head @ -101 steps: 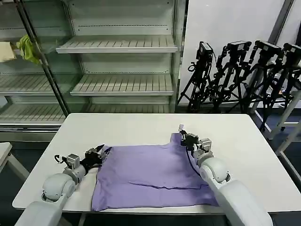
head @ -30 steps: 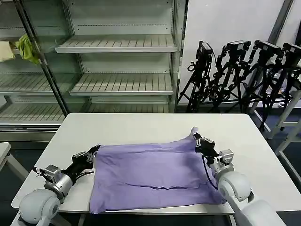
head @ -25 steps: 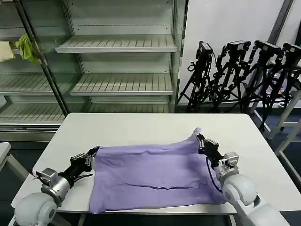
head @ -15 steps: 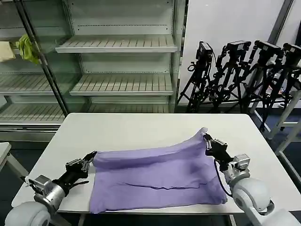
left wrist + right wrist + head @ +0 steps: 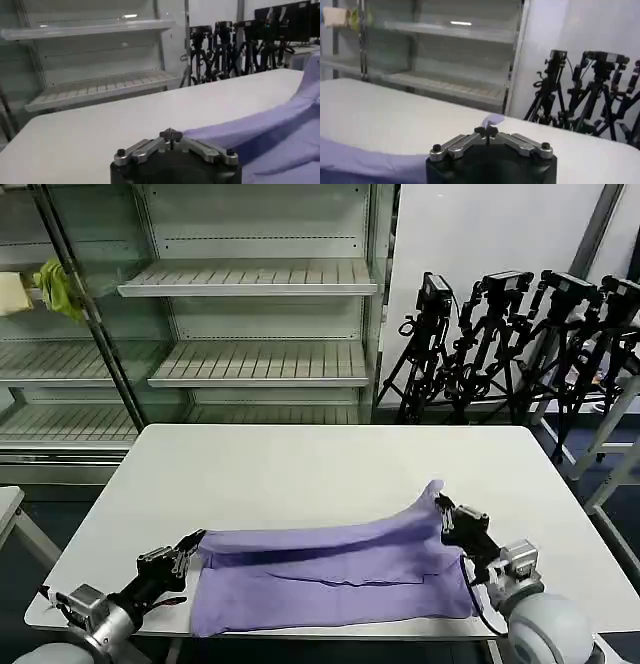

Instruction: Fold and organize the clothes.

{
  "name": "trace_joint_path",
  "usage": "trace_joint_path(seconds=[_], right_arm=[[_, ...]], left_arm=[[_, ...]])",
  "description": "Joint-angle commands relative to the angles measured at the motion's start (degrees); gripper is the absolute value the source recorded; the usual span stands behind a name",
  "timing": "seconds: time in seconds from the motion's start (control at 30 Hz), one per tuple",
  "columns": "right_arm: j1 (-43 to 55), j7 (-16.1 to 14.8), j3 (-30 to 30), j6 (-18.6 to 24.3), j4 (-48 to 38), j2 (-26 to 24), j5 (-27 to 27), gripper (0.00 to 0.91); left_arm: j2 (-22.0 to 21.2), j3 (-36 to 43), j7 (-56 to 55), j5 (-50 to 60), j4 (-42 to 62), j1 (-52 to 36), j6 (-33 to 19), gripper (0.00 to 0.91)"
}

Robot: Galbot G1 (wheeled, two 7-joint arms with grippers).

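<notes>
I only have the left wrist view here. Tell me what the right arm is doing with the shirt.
Observer: The right gripper is shut on the far right corner of the lavender T-shirt and holds it lifted off the white table.
Operator: Confirm the left side for me from the head view.
Observer: The left gripper pinches the far left corner, lower than the right one, so the raised edge slopes down toward the left.
Operator: Report how the rest of the shirt lies.
Observer: Its near part lies flat along the table's front edge, under the lifted far edge.
</notes>
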Motion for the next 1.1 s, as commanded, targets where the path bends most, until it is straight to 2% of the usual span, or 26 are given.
trace_joint_path(seconds=[0.03,0.5,0.97,1.0,1.03,1.07,1.1], right_arm=[[-4.66,0.25,0.52,-0.15,1.28,-0.95,-1.90,0.000],[-5.26,-0.12,0.47,-0.11,0.52,-0.73,-2.77,0.000],[-11.46,0.21,1.84,0.26,1.21,-0.88,-6.26,0.000],[-11.68,0.37,2.01,0.27,1.16,-0.86,-6.35,0.121],[-11.88,0.70,2.29,0.23,1.11,-0.82,-6.45,0.564],[-11.94,0.75,2.39,0.16,1.11,-0.81,-6.49,0.836],[-12.36,1.10,2.85,0.01,1.15,-0.80,-6.76,0.907]], left_arm=[[-0.23,-0.50,0.11,1.48,-0.93,4.43,-0.12,0.010],[-0.76,0.01,0.54,2.52,1.20,4.67,-0.42,0.010],[-1.37,0.55,1.20,4.53,2.63,5.54,-0.67,0.010],[-1.37,0.54,1.16,4.55,2.73,5.48,-0.66,0.040],[-1.38,0.54,1.13,4.61,2.79,5.42,-0.59,0.403],[-1.35,0.55,1.08,4.75,2.90,5.37,-0.52,0.685],[-1.33,0.56,1.05,4.84,2.93,5.32,-0.44,0.907]])
